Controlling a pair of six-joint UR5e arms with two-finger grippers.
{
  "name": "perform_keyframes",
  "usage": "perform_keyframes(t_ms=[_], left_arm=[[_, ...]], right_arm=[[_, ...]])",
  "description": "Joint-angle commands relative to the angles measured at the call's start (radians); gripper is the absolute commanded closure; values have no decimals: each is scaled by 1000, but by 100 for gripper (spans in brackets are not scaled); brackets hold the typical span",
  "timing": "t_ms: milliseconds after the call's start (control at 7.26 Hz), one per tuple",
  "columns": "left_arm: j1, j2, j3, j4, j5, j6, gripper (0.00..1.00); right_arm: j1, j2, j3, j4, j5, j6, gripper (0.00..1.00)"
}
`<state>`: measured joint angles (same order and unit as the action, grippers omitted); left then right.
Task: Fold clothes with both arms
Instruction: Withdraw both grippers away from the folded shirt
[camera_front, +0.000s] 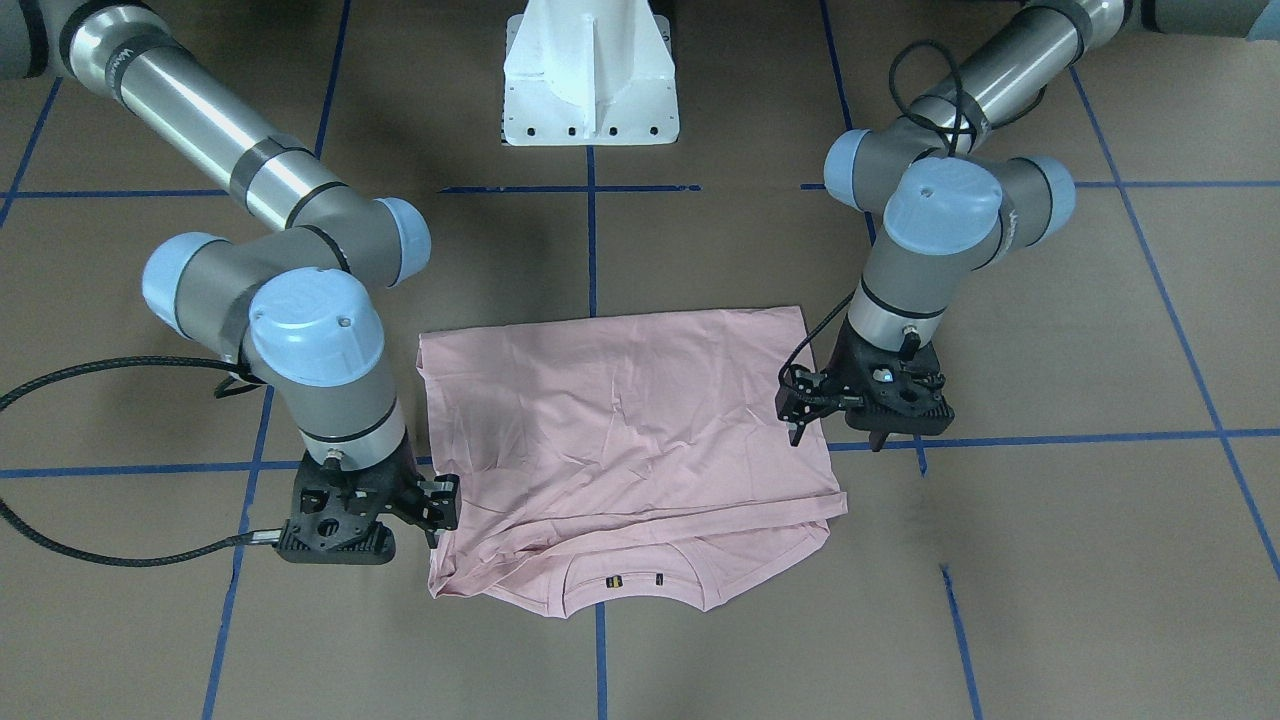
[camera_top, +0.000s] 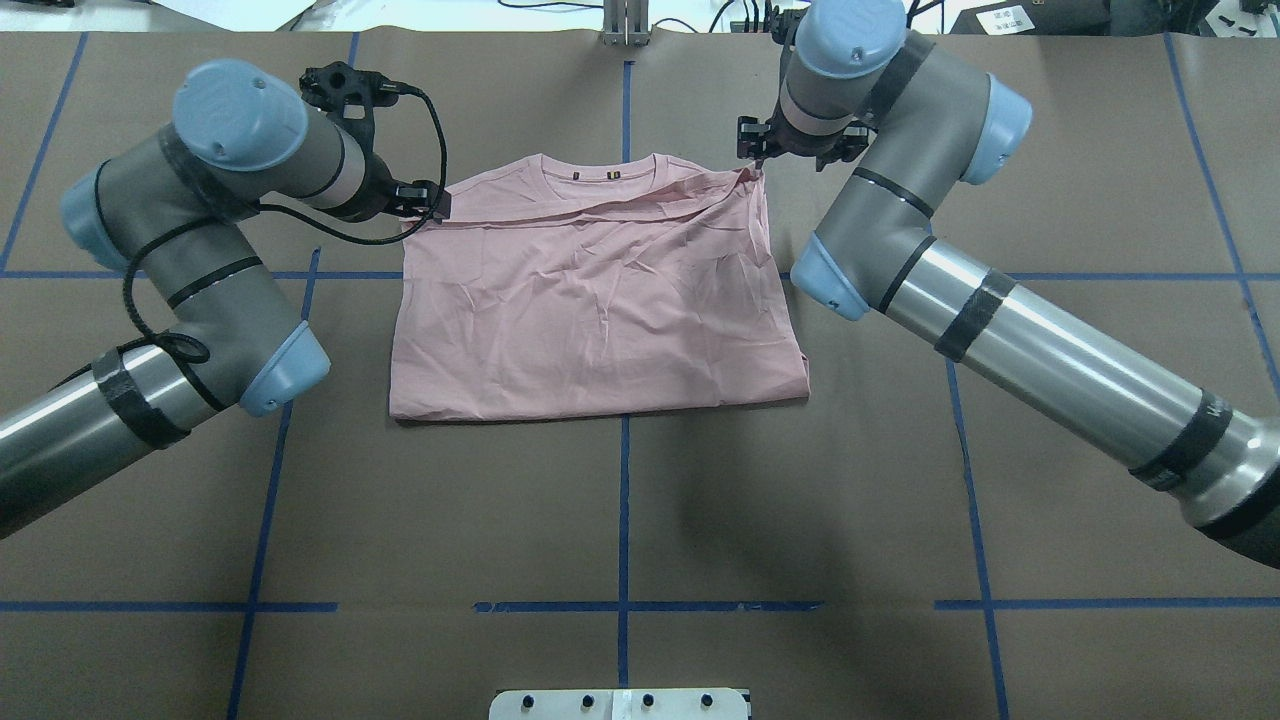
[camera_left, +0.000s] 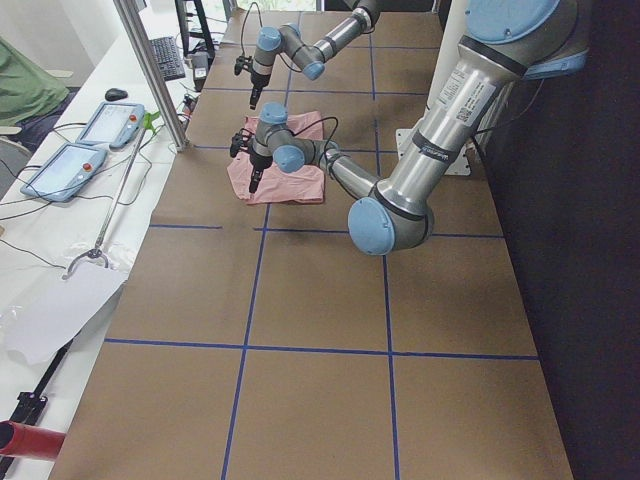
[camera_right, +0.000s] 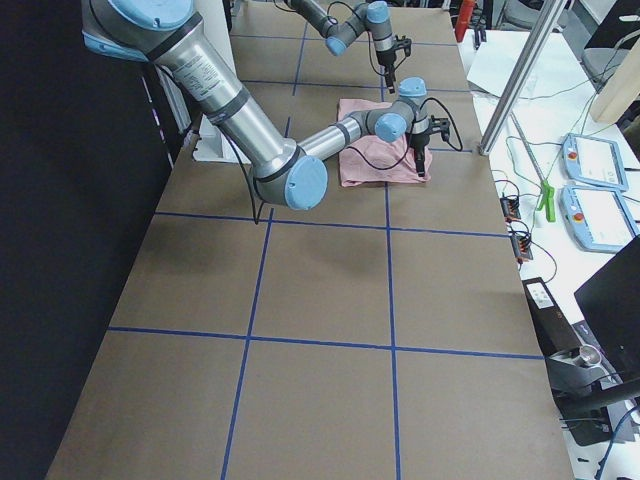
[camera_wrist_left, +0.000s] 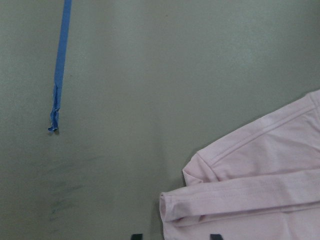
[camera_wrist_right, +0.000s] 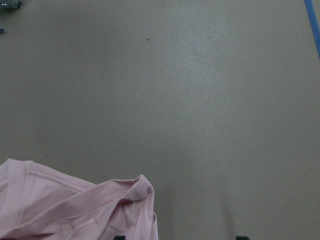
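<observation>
Two black grippers stand at the collar-side corners of the pale pink T-shirt (camera_top: 600, 300). It lies folded into a rough rectangle near the middle of the brown paper-covered bench (camera_top: 620, 520), with its collar (camera_top: 598, 163) on the side away from the robot.

The overhead view puts the left gripper (camera_top: 425, 197) at one corner and the right gripper (camera_top: 752, 160) at the other. It does not show whether either touches the cloth.

The wrist views show the fingers. In the left one, two dark fingertips (camera_wrist_left: 136, 236) stand apart at the lower edge, with the folded sleeve hem lying between them. In the right one, the fingertips (camera_wrist_right: 241, 237) also stand apart, with a raised cloth corner beside one of them. Neither pair is closed on the fabric.

The shirt is soft, wrinkled knit with stitched hems and a ribbed neckline. The left arm (camera_top: 200, 250) and right arm (camera_top: 1000, 320) are grey and polished silver tubes with light blue caps.

Two small tags (camera_front: 612, 580) sit inside the collar, one yellowish and one dark, both too small to read. Blue tape (camera_wrist_left: 60, 65) grids the bench, and one strip ends frayed.

Only the side views show two teach pendants (camera_left: 85, 140) on a white surface beside the bench.
</observation>
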<state>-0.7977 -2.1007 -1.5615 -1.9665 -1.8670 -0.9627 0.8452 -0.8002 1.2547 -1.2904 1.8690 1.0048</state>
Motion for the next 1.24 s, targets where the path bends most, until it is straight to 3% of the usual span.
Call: perform_keyframes(t_ms=[0,138,275,413,826,1101], left_arm=[[62,211,-275,-9,-34,-74,0],[119,284,-358,-11,-18,-144,0],[200,304,-359,-11,49,-285,18],[254,295,-329,-12,95,-356,43],[255,237,-204,-14,109,-357,45],[255,234,-200,-12,109,-360,45]], right_arm=[[21,-204,250,-1,47,-54,0],[20,-285,355,-3,52,-52,0],[18,-304,389,-3,58,-46,0],[12,-304,387,-3,58,-45,0],[8,-300,382,-1,56,-46,0],[8,-297,379,-3,55,-51,0]])
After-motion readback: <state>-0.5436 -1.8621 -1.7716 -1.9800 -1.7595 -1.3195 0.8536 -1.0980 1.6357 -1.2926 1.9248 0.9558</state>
